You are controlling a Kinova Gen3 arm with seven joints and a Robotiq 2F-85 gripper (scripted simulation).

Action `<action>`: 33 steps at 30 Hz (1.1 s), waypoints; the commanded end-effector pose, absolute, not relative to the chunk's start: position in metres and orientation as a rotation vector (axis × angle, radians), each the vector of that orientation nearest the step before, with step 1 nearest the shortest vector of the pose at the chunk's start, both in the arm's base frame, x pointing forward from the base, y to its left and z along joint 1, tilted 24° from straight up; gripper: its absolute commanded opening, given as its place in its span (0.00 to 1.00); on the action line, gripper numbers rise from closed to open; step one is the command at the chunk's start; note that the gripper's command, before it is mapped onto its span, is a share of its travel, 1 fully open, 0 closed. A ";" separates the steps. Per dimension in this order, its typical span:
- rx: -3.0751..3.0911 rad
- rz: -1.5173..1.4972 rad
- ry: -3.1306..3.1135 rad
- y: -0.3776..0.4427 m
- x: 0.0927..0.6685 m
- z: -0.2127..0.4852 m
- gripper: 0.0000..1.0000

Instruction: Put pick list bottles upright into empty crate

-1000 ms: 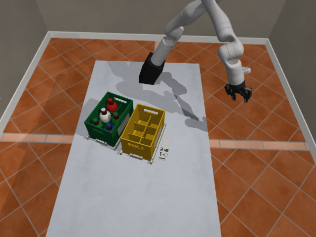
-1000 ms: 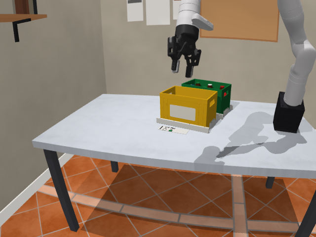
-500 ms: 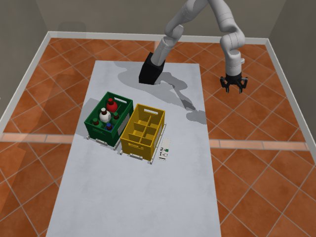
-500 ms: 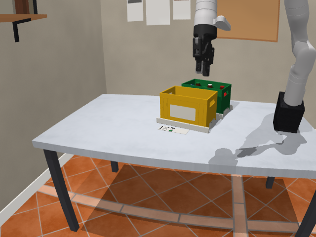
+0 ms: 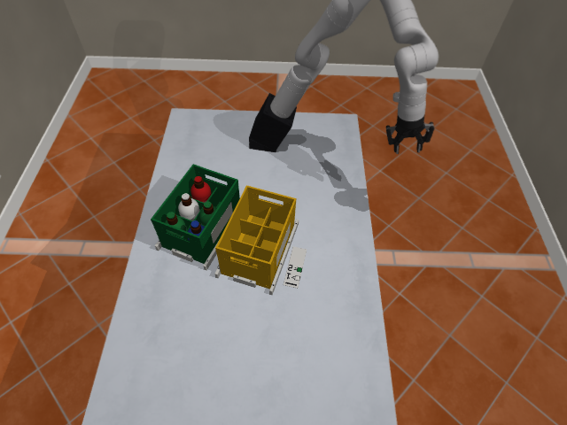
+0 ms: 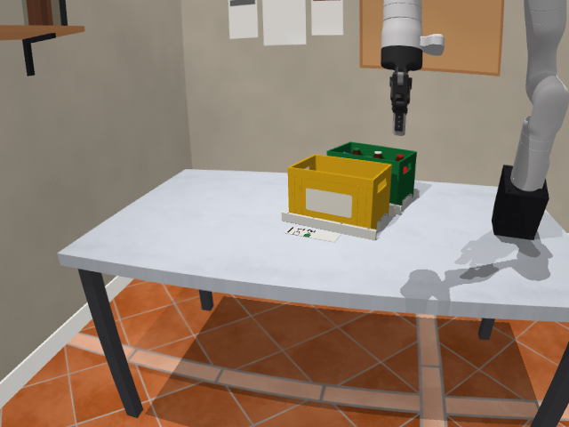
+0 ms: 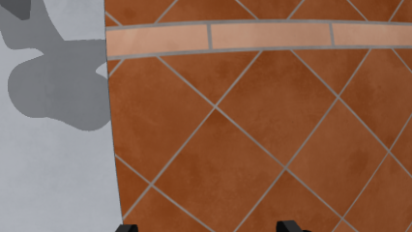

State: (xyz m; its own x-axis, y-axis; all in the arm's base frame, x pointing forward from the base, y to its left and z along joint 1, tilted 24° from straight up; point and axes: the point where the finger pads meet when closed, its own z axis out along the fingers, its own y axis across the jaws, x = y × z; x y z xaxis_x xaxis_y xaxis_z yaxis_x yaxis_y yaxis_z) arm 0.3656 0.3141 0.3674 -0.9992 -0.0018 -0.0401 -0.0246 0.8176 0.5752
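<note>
The green crate [image 5: 198, 216] stands on the table and holds several bottles: a red-labelled one [image 5: 199, 188], a white one [image 5: 187, 206], two green ones [image 5: 172, 220] and a blue one [image 5: 195, 227]. The empty yellow crate [image 5: 256, 235] stands right beside it. The pick list [image 5: 293, 267] lies next to the yellow crate and shows a 2 with a green mark and a 1 with a white mark. My gripper [image 5: 408, 147] is open and empty, high in the air past the table's right edge, pointing down. In the wrist view only the fingertips show, above the floor tiles.
The arm's black base [image 5: 271, 127] stands at the far end of the table. Both crates sit in white floor frames [image 6: 337, 225]. In the wrist view the table's edge [image 7: 111, 145] runs down the left.
</note>
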 end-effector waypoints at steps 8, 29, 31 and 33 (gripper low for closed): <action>-0.307 0.794 2.934 0.289 0.325 0.354 0.67; -0.694 0.590 2.868 0.245 0.266 0.330 0.67; -0.694 0.590 2.868 0.245 0.266 0.330 0.67; -0.694 0.590 2.868 0.245 0.266 0.330 0.67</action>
State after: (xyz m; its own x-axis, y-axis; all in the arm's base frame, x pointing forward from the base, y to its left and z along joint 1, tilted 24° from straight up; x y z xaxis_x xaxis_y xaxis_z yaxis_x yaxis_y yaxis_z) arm 0.2662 0.2453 0.3298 -0.8854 -0.4123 -0.2147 -0.4636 0.8174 0.3420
